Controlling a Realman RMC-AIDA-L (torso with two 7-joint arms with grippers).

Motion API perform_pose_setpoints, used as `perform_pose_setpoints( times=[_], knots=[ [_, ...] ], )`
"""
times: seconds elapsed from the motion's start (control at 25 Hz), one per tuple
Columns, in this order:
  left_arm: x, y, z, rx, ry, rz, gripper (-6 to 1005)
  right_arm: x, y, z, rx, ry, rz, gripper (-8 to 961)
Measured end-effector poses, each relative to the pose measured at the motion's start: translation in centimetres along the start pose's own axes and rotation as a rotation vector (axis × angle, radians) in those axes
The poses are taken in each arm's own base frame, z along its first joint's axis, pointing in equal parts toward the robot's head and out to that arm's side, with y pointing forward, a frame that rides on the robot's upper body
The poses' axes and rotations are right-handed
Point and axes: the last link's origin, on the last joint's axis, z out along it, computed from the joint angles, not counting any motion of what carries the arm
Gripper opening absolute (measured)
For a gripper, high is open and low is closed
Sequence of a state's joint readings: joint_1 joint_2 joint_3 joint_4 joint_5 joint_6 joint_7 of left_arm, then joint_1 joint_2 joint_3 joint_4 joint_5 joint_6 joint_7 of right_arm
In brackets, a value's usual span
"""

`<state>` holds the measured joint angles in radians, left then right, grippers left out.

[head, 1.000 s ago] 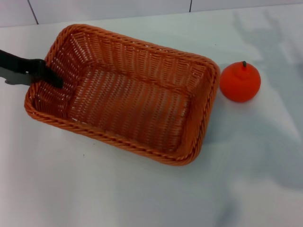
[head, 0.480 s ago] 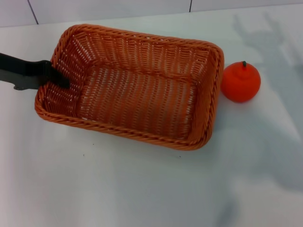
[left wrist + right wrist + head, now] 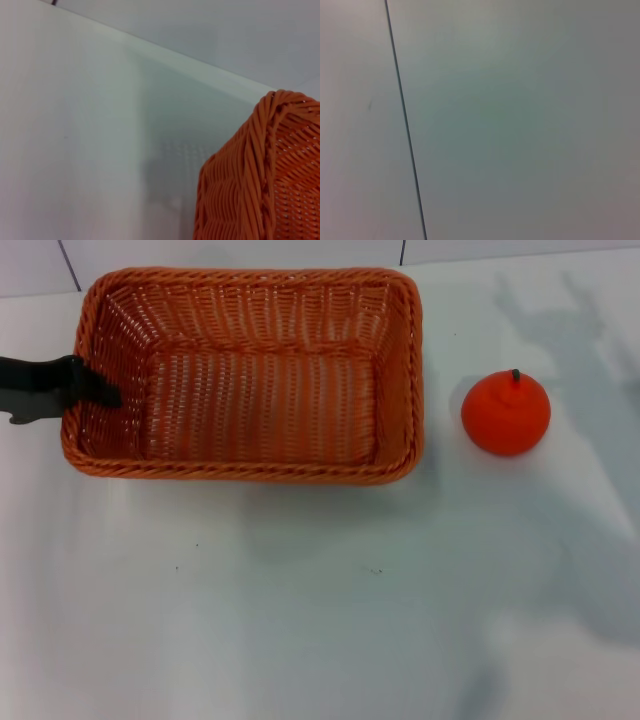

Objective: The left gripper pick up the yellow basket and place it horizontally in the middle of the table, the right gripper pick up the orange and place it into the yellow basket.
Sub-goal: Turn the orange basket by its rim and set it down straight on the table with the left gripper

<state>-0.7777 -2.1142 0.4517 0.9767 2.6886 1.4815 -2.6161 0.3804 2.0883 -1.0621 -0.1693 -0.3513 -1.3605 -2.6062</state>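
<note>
A plain white desk (image 3: 300, 620) fills nearly the whole head view, with soft grey shadows at right. Along the top edge runs a pale wall (image 3: 230, 252), split by thin dark seams (image 3: 66, 262) at upper left and upper centre.

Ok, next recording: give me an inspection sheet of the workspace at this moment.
Surface: white table, a few small dark specks.
Job's things: yellow basket lies horizontal, empty; orange sits on the table beside it, apart.
Clutter: nothing seen.
Grippers: left gripper at the basket's left end wall, one finger inside; right gripper not in view.
Cables: nothing seen.
Surroundings: pale wall panels with dark seams behind the table.
</note>
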Motion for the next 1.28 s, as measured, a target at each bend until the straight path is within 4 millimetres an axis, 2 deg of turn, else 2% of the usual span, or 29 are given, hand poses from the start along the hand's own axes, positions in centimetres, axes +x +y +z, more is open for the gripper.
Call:
perform_pose_setpoints(
  times=[1.28],
  knots=[
    [-1.1,-1.0,-0.1,0.086,-0.026,-0.064,162,-0.1,0.1,-0.1,-0.004,-0.003,-0.002,945]
  ],
)
